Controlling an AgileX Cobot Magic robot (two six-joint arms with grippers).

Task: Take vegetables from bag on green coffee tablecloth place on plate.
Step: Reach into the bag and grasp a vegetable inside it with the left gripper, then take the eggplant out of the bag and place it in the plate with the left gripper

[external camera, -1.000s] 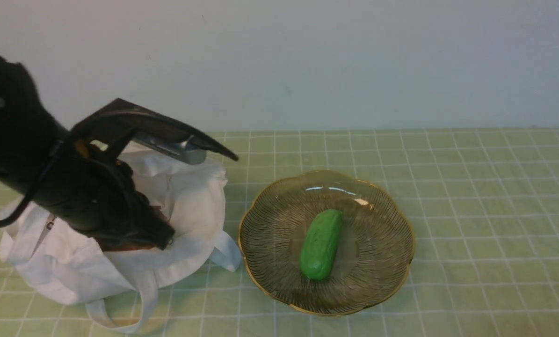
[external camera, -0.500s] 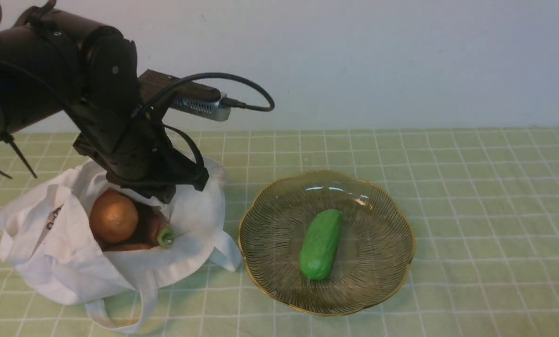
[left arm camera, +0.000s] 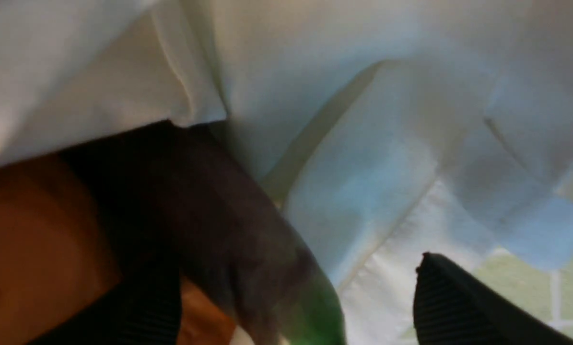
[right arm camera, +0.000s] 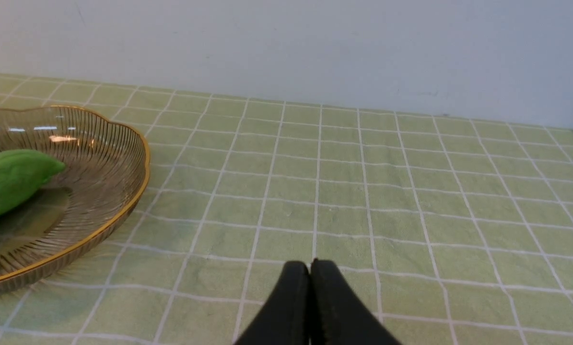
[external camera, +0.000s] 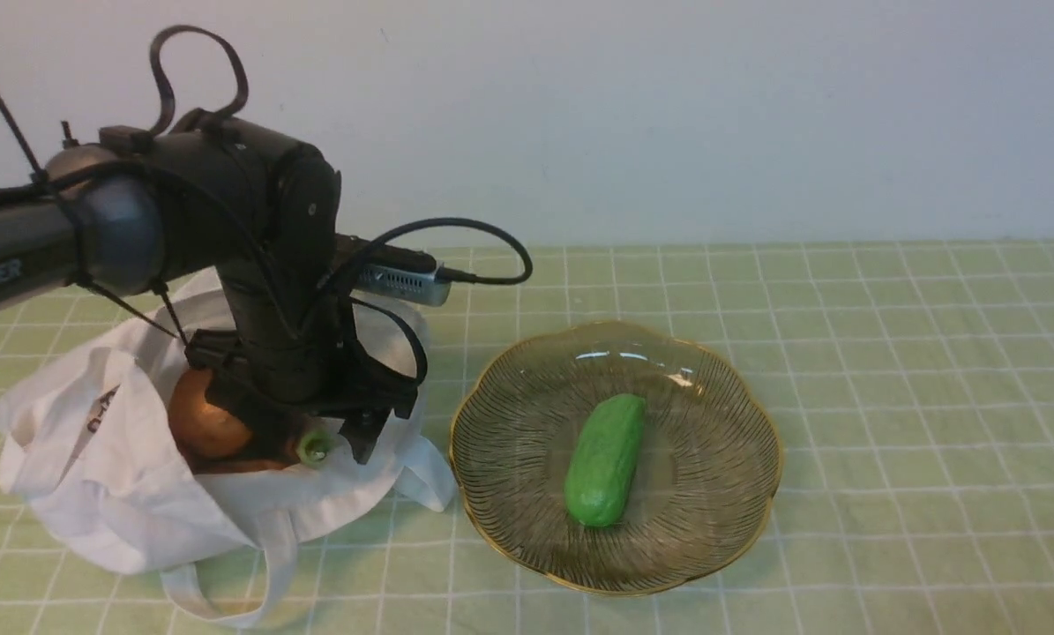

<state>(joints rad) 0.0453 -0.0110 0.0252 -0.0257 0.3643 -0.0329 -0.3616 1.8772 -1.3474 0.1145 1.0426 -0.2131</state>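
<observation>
Shows left gripper lowered deeper into the white bag than a moment ago, fingers spread wide astride the eggplant. Lies in the bag mouth, long axis and green stem end toward the plate; dark purple, blurred. Shows right gripper pressed together, empty

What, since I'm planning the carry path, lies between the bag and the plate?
Only a narrow strip of bare green tablecloth; the bag nearly reaches the plate. The front view shows this.
</observation>
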